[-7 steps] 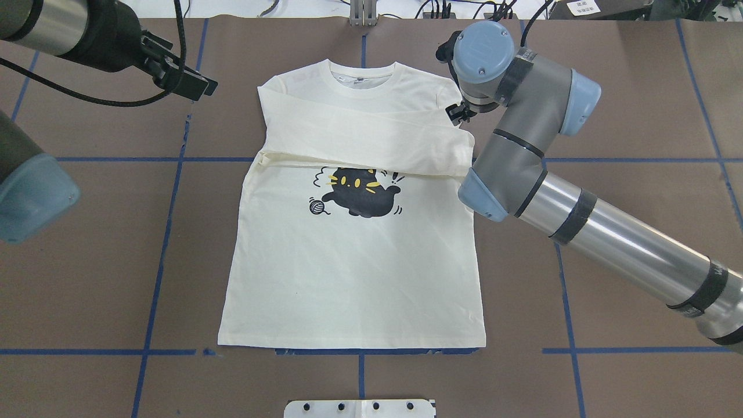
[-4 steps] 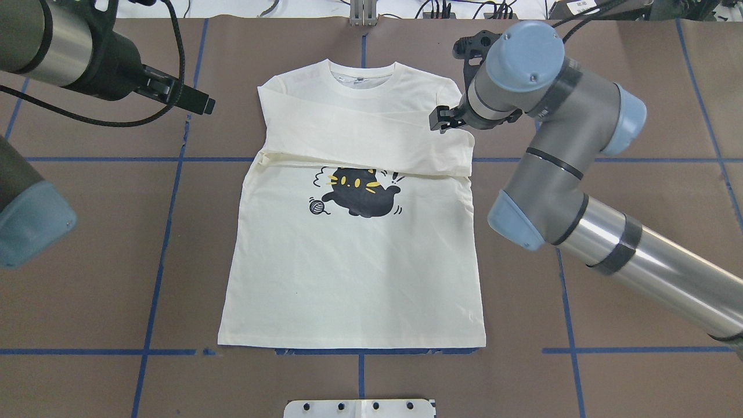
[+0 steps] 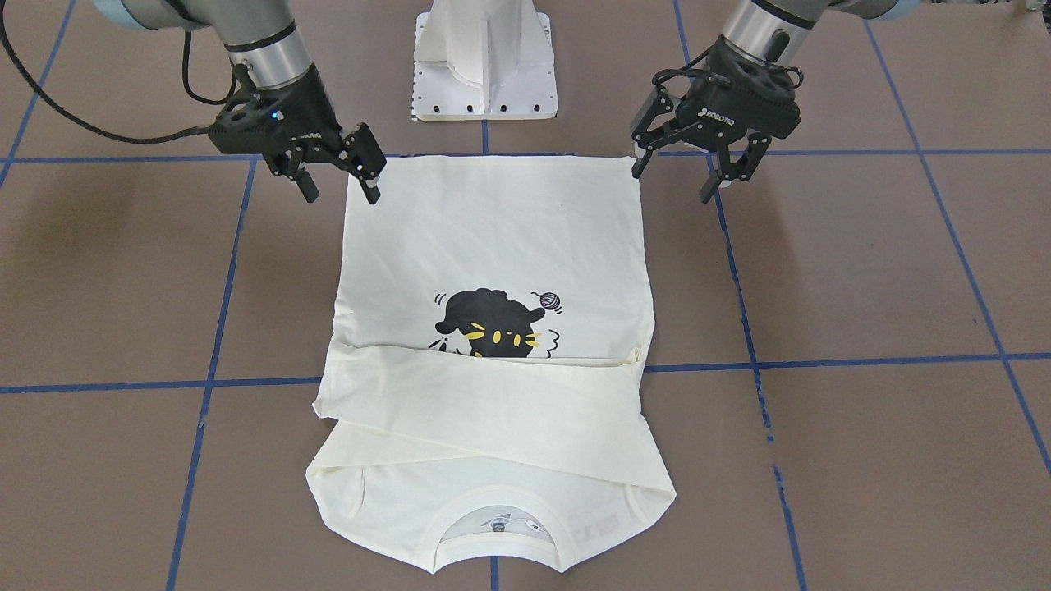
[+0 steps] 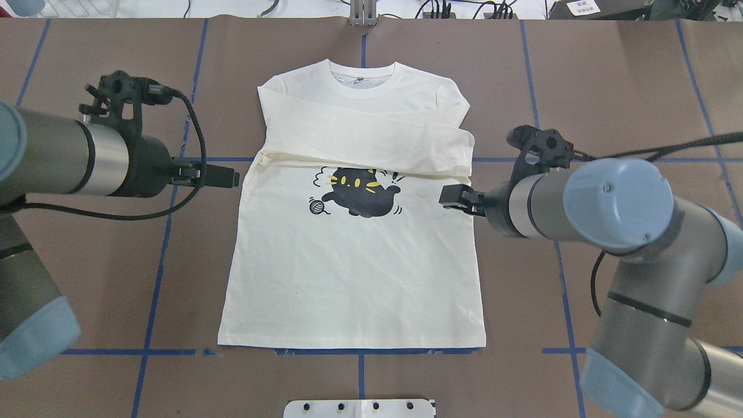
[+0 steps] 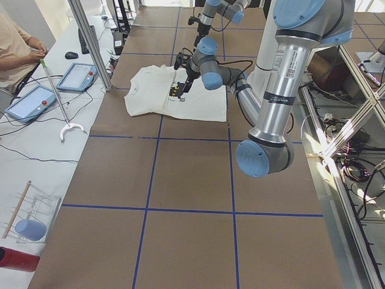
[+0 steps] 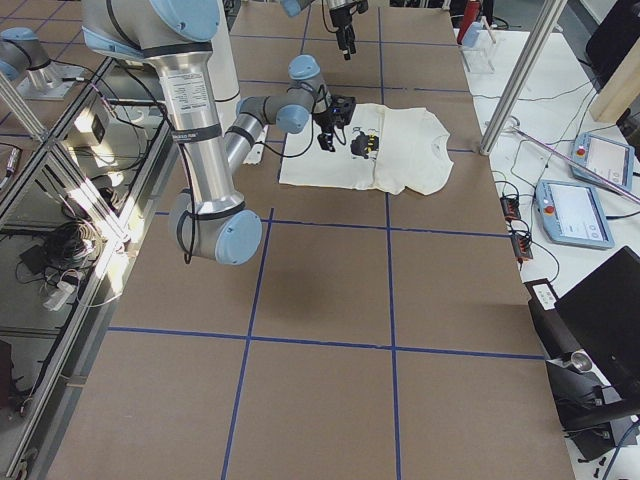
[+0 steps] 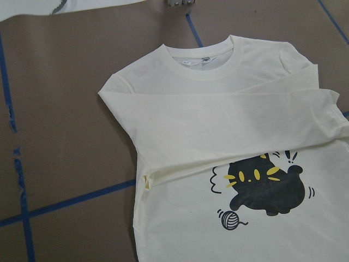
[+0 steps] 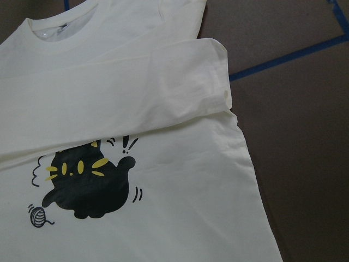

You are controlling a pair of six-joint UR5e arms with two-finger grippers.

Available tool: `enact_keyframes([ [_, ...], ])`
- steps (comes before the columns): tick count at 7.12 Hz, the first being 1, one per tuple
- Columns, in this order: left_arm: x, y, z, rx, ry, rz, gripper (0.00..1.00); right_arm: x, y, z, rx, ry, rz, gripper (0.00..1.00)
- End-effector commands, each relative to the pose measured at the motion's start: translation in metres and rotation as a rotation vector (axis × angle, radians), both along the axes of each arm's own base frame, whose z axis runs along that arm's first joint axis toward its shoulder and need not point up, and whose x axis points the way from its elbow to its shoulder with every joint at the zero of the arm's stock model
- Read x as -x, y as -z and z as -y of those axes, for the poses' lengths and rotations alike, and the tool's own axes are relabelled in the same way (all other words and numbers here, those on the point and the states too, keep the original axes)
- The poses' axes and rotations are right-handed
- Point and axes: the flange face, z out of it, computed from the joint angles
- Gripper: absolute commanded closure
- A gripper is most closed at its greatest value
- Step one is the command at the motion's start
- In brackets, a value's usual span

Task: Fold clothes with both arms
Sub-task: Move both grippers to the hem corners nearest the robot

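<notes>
The cream shirt (image 4: 348,278) lies flat, front up, collar at the far side. Both long sleeves are folded across the chest, just above the black cat print (image 4: 361,193); the word "TWINKLE" is hidden under them. My left gripper (image 4: 229,176) hovers beside the shirt's left edge, open and empty. My right gripper (image 4: 450,197) hovers at the shirt's right edge, open and empty. In the front-facing view the left gripper (image 3: 673,185) and the right gripper (image 3: 342,197) show spread fingers above the shirt (image 3: 493,238). Both wrist views show the shirt (image 7: 218,125) (image 8: 163,109) from above.
The white pedestal base (image 4: 360,408) stands at the near table edge. Blue tape lines (image 4: 157,273) grid the brown table. A person (image 5: 18,54) sits at a side table with tablets (image 5: 75,77) beyond the far edge.
Both arms swung from the collar end toward the robot. The grippers now flank the shirt at the cat print's level. The shirt has not moved.
</notes>
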Motion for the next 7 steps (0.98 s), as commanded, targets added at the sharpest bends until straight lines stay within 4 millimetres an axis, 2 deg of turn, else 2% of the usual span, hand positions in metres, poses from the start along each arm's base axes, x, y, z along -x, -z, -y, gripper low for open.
enact_keyframes([
  [1, -0.057, -0.033, -0.067, 0.16, 0.038, -0.006, 0.15, -0.013, -0.024, -0.082, 0.084, -0.032, 0.062, 0.01],
  [2, -0.078, -0.05, -0.098, 0.227, 0.061, 0.007, 0.28, -0.011, -0.032, -0.091, 0.094, -0.053, 0.049, 0.02],
  [3, -0.092, -0.064, -0.119, 0.304, 0.068, 0.013, 0.34, -0.01, -0.032, -0.093, 0.085, -0.059, 0.046, 0.02],
  [6, -0.124, -0.102, -0.163, 0.36, 0.078, 0.08, 0.35, -0.008, -0.034, -0.095, 0.082, -0.059, 0.04, 0.01],
  [7, -0.129, -0.113, -0.163, 0.363, 0.081, 0.103, 0.35, -0.008, -0.034, -0.094, 0.079, -0.063, 0.039, 0.01],
])
